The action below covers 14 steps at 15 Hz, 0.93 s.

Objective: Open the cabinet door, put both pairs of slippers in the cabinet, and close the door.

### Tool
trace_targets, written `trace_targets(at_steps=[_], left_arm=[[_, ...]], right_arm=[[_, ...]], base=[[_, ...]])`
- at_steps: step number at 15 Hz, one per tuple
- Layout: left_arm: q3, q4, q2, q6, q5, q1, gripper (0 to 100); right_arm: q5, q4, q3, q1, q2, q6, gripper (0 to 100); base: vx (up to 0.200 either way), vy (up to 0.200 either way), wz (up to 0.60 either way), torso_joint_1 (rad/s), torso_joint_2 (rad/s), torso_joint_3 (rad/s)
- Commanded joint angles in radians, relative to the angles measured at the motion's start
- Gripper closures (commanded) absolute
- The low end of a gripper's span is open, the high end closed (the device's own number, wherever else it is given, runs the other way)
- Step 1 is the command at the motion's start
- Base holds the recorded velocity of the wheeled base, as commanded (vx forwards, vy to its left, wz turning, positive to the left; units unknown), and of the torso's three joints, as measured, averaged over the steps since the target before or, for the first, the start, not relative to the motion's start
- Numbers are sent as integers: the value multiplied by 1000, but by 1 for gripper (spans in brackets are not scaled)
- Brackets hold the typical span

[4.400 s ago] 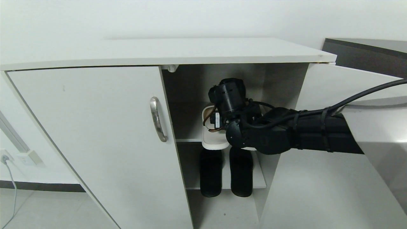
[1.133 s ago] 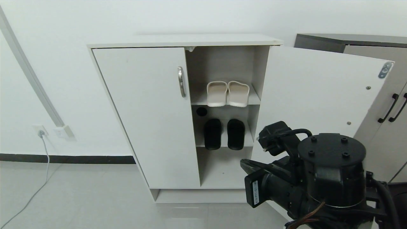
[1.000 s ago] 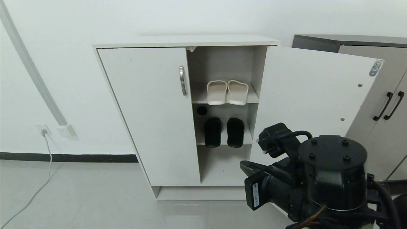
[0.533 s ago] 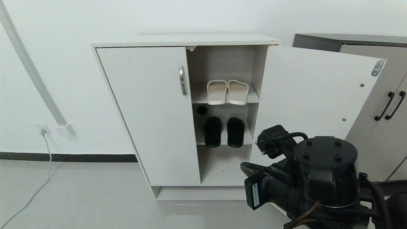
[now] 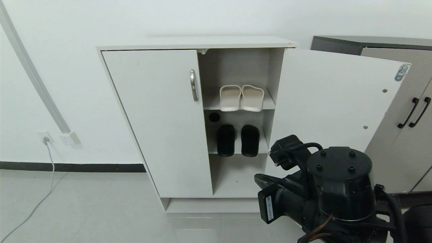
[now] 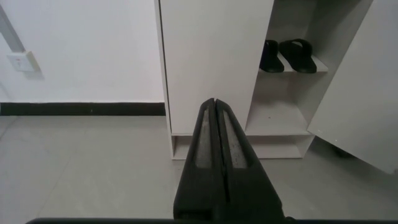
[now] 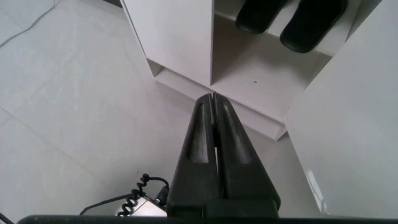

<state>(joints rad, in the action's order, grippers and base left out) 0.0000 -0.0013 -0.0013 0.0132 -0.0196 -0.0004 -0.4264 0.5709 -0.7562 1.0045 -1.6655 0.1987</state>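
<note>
Evidently white slippers (image 5: 231, 98), black slippers (image 5: 225, 140) shelved; left pincer (image 6: 214, 102), right pincer (image 7: 214, 97) pressed together; arm label (image 5: 269, 206) illegible.

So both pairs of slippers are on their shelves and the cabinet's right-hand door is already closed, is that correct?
Not quite: the head view shows the right-hand door standing wide open. The white slippers and the black slippers are indeed on their shelves, white above black.

cabinet (image 5: 155, 111): plain white | upper-shelf slippers (image 5: 241, 98): cream | lower-shelf slippers (image 5: 238, 140): black | door handle (image 5: 192, 85): silver | floor (image 5: 84, 209): pale grey | skirting strip (image 5: 67, 167), lower left: black
</note>
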Motion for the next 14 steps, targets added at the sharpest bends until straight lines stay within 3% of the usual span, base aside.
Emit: trace_targets(at_steps=[1, 6, 14], left_arm=[[0, 0, 1, 1, 0, -1, 100], [0, 0, 1, 1, 0, 0, 100], [0, 0, 1, 1, 0, 0, 100]], right_arm=[[0, 0, 0, 0, -3, -1, 100], [0, 0, 0, 0, -3, -1, 100], [-2, 0, 9, 0, -3, -16, 100]], base=[[0, 0, 0, 0, 0, 0], [0, 0, 0, 17, -185, -262], [0, 0, 0, 89, -498, -351]])
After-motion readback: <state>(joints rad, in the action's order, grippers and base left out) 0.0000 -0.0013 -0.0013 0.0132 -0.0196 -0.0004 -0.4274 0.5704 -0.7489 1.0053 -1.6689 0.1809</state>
